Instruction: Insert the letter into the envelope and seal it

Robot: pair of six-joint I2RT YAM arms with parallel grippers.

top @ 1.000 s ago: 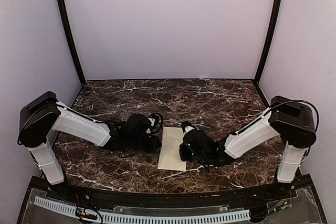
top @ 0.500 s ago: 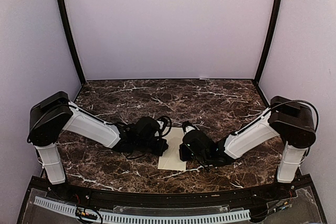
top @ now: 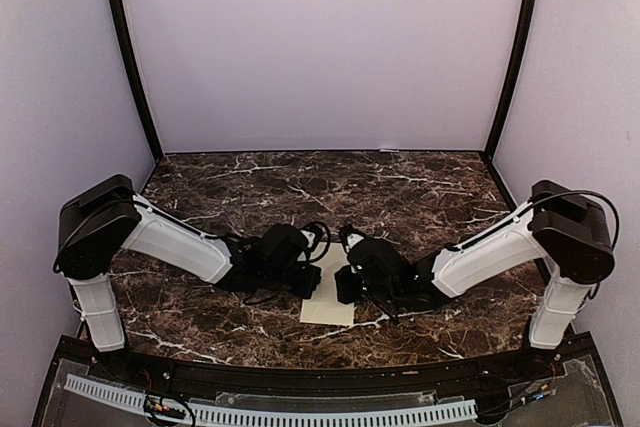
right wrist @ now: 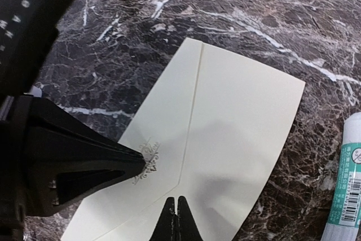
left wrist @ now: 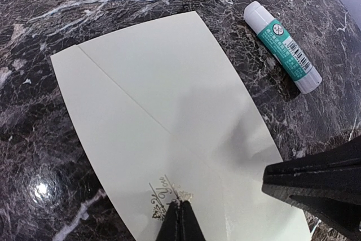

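The cream envelope [top: 328,299] lies flat on the marble table between the two arms, its pointed flap folded down, with a small gold emblem [left wrist: 161,198] near the flap's tip. It also shows in the left wrist view [left wrist: 169,117] and the right wrist view [right wrist: 225,134]. My left gripper [left wrist: 179,207] is shut, its tips resting on the emblem. My right gripper [right wrist: 177,202] is shut, its tips just above the envelope near the flap point. The letter is out of view.
A white glue stick with a green label [left wrist: 282,46] lies on the marble just beyond the envelope's edge; it also shows in the right wrist view [right wrist: 345,187]. Purple walls enclose the table on three sides.
My left arm has moved right, bringing its gripper onto the envelope. My right gripper has lifted off the envelope and shifted slightly left.
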